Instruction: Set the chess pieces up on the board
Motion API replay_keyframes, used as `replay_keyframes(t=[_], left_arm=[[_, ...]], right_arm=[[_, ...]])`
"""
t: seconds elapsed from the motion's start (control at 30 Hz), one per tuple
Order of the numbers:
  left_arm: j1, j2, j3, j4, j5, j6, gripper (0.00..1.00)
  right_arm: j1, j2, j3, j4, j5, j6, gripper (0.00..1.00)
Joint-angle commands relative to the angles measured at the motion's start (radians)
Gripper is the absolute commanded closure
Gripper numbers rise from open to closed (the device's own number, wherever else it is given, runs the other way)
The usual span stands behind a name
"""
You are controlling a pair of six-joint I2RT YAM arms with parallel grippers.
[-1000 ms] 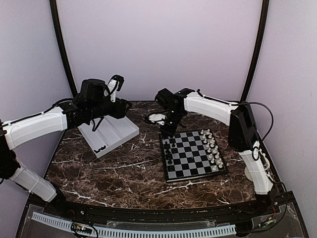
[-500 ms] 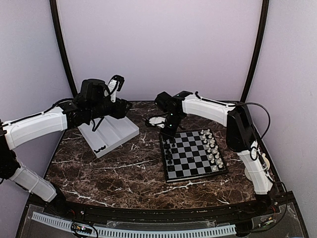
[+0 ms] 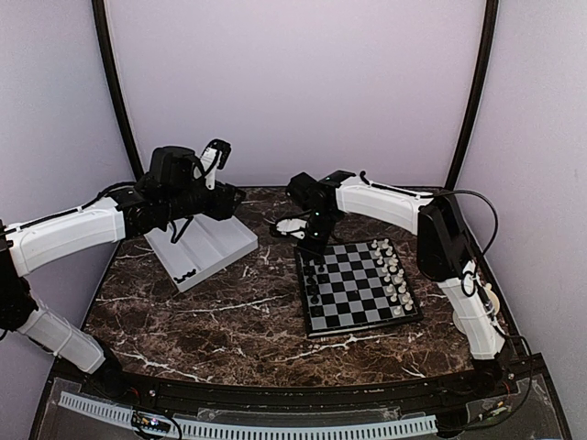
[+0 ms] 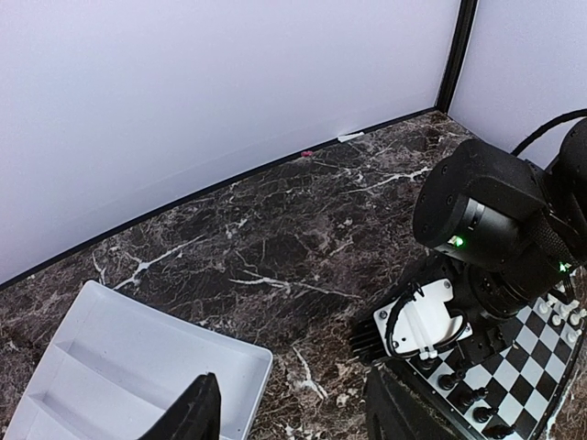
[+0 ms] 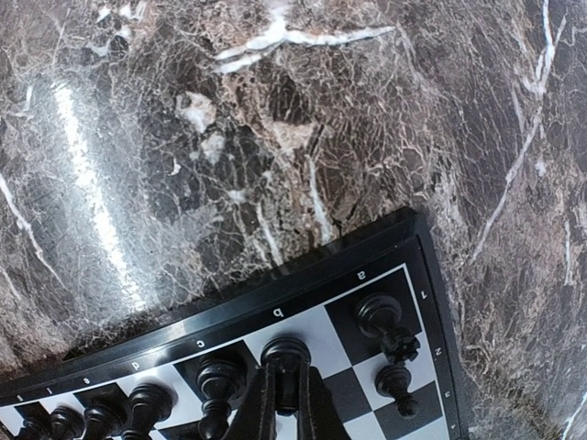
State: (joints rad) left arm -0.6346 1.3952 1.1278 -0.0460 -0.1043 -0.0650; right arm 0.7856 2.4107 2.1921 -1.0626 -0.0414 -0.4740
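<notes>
Nearly shut, right gripper (image 5: 285, 385) around one black chessman (image 5: 284, 351).

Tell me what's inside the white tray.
A few black pieces lie at the near end of the tray; the rest seen is bare. The left arm covers its far end.

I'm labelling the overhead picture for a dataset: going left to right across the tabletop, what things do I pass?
White tray → black chess pieces along the left side of the board → white chessmen along its right side.
</notes>
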Motion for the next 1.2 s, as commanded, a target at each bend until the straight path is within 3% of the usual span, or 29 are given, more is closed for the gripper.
replay_keyframes(t=[0.0,0.9,1.0,1.17], left_arm=[[0.005,-0.005,0.000,0.008,0.010,-0.008,0.44],[0.006,0.003,0.001,0.003,0.010,-0.001,0.43],[0.007,0.014,0.005,-0.010,-0.037,0.001,0.43],[0.007,0.053,0.065,-0.148,-0.250,-0.051,0.39]], right_arm=[[0.005,0.013,-0.003,-0.002,0.017,0.002,0.91],[0.005,-0.034,-0.011,0.011,0.060,0.009,0.83],[0.005,-0.068,-0.017,0.016,0.077,0.008,0.81],[0.003,-0.124,-0.026,0.020,0.086,0.004,0.78]])
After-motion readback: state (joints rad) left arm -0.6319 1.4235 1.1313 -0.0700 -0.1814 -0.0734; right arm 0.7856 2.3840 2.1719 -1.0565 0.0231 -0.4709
